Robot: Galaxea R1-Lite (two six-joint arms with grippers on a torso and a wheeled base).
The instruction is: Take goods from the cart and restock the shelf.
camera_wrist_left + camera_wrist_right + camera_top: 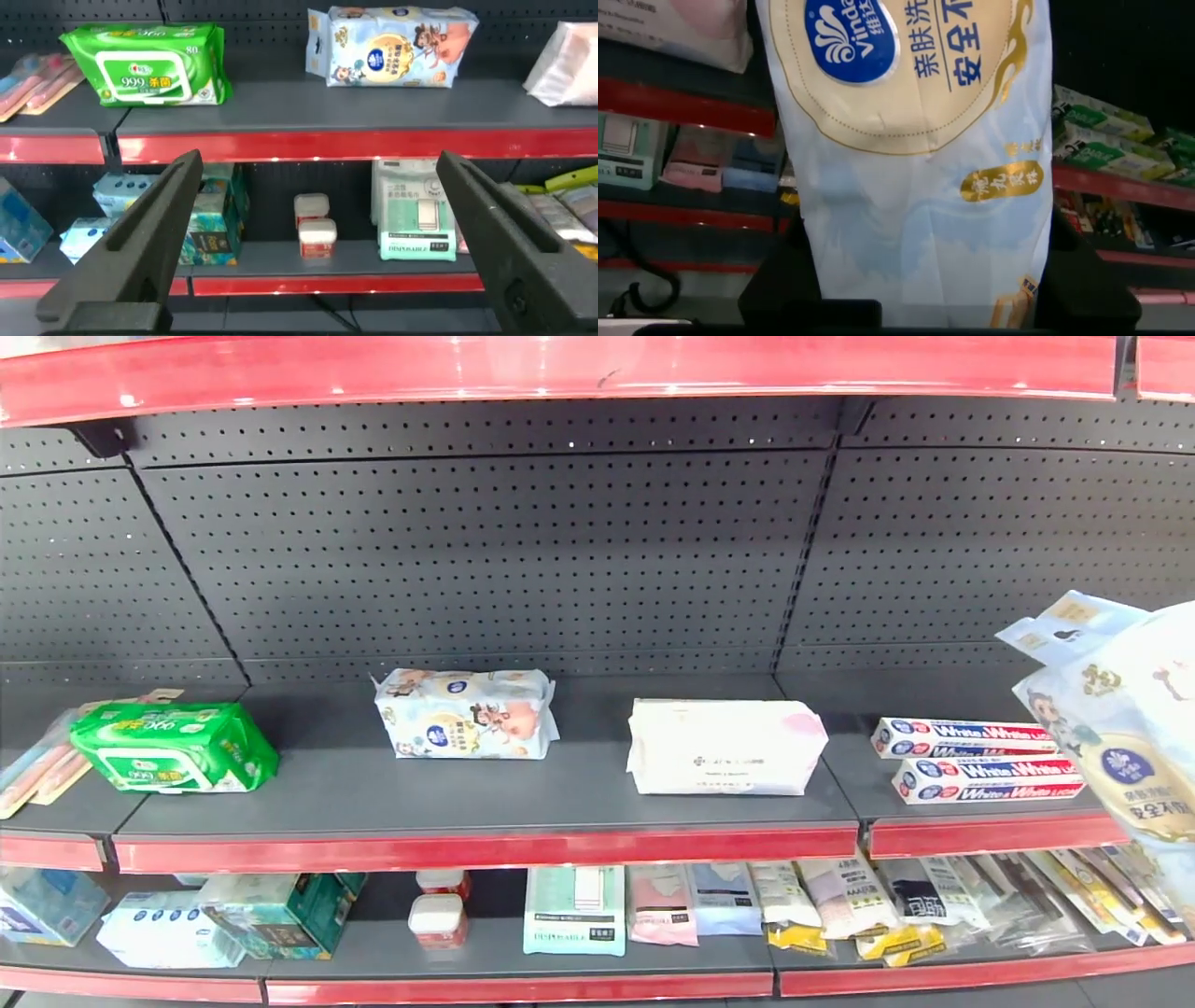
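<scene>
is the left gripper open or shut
Open. The left gripper has its fingers wide apart, nothing between them, shelf visible through the gap.

Back panel (485, 551): dark grey pegboard, divided by upright seams.
Shelf boards (373, 793): dark grey, red front strips (485, 847) catching glare.
Floor (701, 299): possibly pale grey; poorly seen.
</scene>
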